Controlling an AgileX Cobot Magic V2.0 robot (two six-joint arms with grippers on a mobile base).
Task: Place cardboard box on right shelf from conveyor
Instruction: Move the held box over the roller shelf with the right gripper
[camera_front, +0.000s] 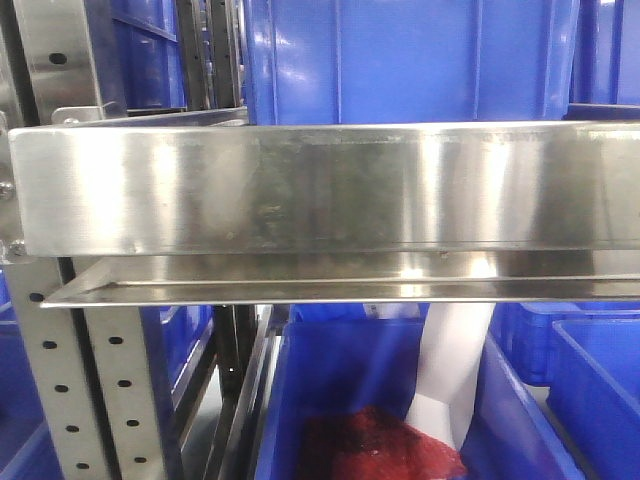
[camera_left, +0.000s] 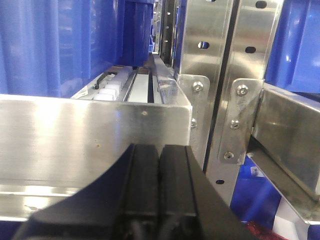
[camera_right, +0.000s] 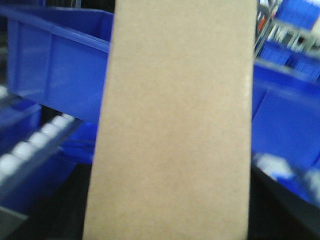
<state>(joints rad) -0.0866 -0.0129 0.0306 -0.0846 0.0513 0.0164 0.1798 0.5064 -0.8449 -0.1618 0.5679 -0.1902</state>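
At the left wrist, my left pincer (camera_left: 160, 195) has its black fingers (camera_left: 142, 185) pressed together on nothing, close before a steel lip (camera_left: 75, 135). On the right wrist view, my right pincer (camera_right: 170, 210) holds the cardboard box (camera_right: 175, 100) upright, with dark blurred shapes against both lower edges. Beyond the box I see a blue bin (camera_right: 55, 65) at far left, with white rollers (camera_right: 30, 145) below it. From the front camera, the right shelf (camera_front: 320, 190) spans the view, with blue crates (camera_front: 400, 60) on it.
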